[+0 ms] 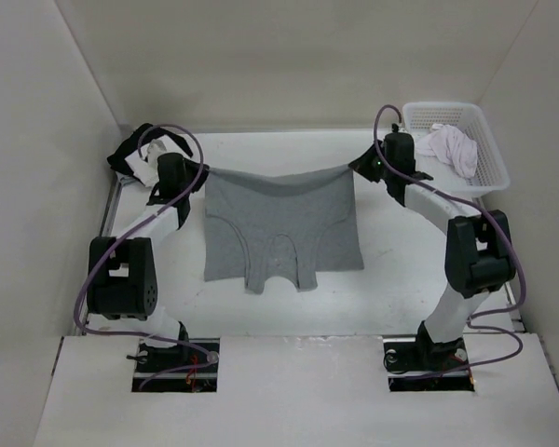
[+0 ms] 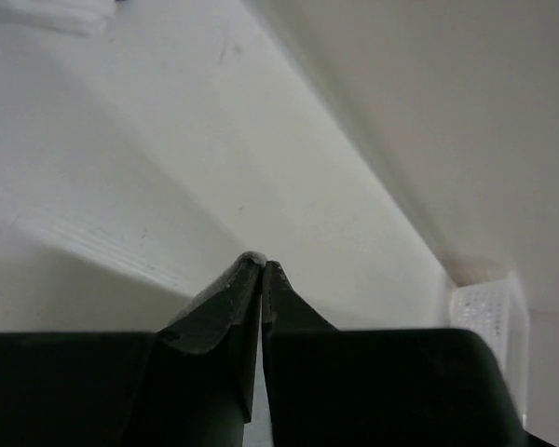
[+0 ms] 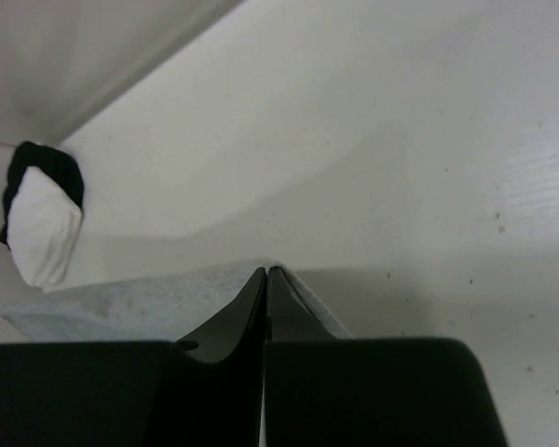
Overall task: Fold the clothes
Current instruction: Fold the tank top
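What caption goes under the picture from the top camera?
Left gripper and right gripper hold a grey top stretched between them.

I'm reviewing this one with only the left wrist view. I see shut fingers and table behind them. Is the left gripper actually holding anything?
Observer: Yes. From above, the left gripper pinches one far corner of the grey top.
Operator: And the other far corner?
Observer: The right gripper is shut on it. The edge between the two grippers is stretched, dipping a little in the middle.
Operator: I glimpse a mesh basket at my right edge. Is anything in it?
Observer: A small white garment lies in the white basket, at the far right of the table.
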